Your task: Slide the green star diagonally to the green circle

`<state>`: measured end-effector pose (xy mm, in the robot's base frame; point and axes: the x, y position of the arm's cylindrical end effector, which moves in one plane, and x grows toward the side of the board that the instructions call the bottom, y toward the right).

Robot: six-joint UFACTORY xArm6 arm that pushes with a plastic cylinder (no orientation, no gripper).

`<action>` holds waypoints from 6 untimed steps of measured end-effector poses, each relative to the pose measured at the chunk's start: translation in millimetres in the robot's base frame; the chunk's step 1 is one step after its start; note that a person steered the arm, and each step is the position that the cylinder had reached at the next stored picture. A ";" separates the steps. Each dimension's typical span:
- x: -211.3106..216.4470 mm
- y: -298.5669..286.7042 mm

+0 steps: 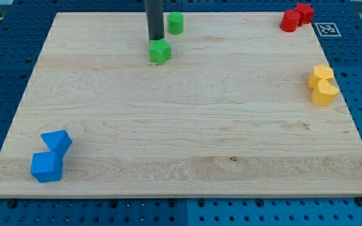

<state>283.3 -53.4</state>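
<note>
You see my tip (155, 40) at the view's top, left of centre, touching the upper left edge of the green star (160, 51). There is no claw on this arm, so there is no open or closed state to report; the rod (154, 19) stands upright and ends in the tip alone. The green star lies on the wooden board (181, 138), just below and to the left of the green circle (176, 23); the two are near but apart. At the view's top right you find two red blocks (296, 17) touching each other. At the right edge two yellow blocks (322, 85) sit pressed together. At the bottom left two blue blocks (51, 156) touch.
</note>
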 end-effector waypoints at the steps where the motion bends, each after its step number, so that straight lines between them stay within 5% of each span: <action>1: -14.0 22.2; 3: 40.3 87.6; 6: 68.3 0.5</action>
